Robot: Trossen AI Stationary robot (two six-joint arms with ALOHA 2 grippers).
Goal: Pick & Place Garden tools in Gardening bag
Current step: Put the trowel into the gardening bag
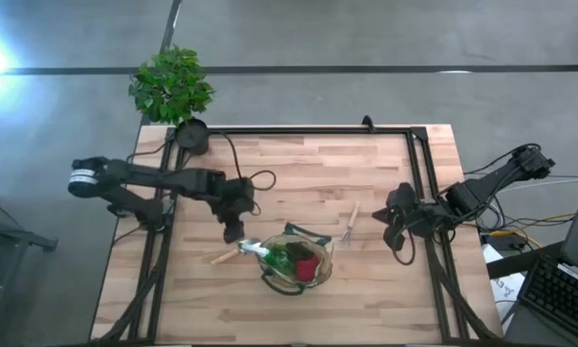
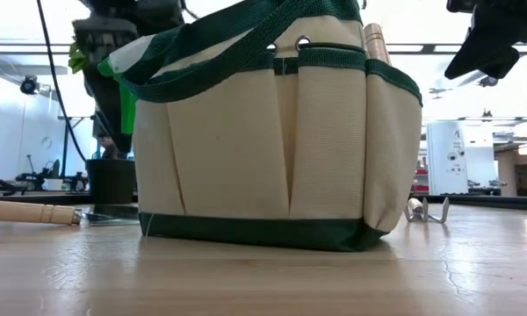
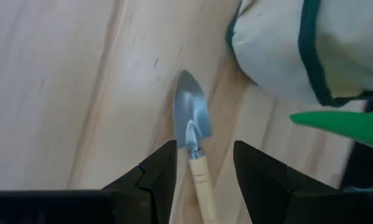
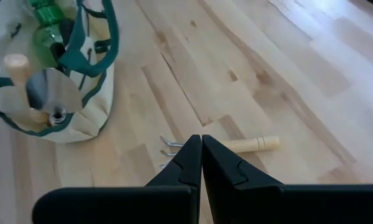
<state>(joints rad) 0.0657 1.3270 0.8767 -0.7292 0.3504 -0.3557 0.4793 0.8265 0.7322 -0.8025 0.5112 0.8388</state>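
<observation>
Our left gripper [image 3: 202, 171] is open above the trowel [image 3: 194, 140]. Its blade points toward the bag [image 3: 298, 46]. Our right gripper [image 4: 201, 155], closed and empty, hovers above the rake [image 4: 236, 145].

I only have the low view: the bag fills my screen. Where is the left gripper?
Observer: The left gripper hangs open over the trowel, fingers still above its handle, beside the gardening bag.
Operator: And that metal piece right of the bag?
Observer: That is the hand rake, lying flat on the table, apart from the bag.
Operator: Is the right arm on it?
Observer: The right gripper is shut above the rake, not holding it.
</observation>
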